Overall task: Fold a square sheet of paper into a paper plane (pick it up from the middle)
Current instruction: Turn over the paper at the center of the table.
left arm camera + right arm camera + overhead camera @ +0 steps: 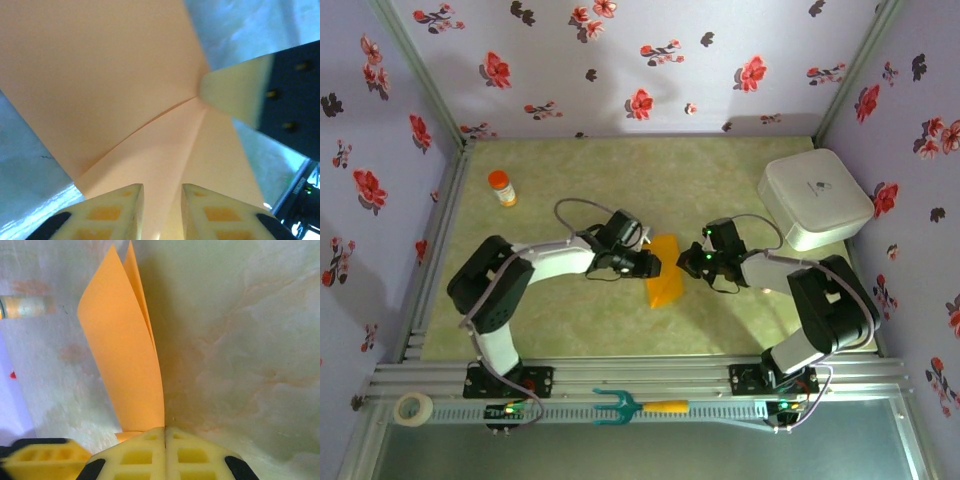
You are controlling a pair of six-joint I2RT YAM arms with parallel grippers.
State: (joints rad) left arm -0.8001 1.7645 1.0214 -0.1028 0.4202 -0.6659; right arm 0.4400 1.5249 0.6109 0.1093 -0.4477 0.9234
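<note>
Likely creasing step: square sheet of paper (664, 272) left of the white box (815, 200).
Right gripper (165, 432) jaws pinch it; your left gripper (162, 212) jaws sit parted astride the crease: close them squarely next.

Bottle (501, 187), box (815, 200) far from paper (665, 272)
</note>
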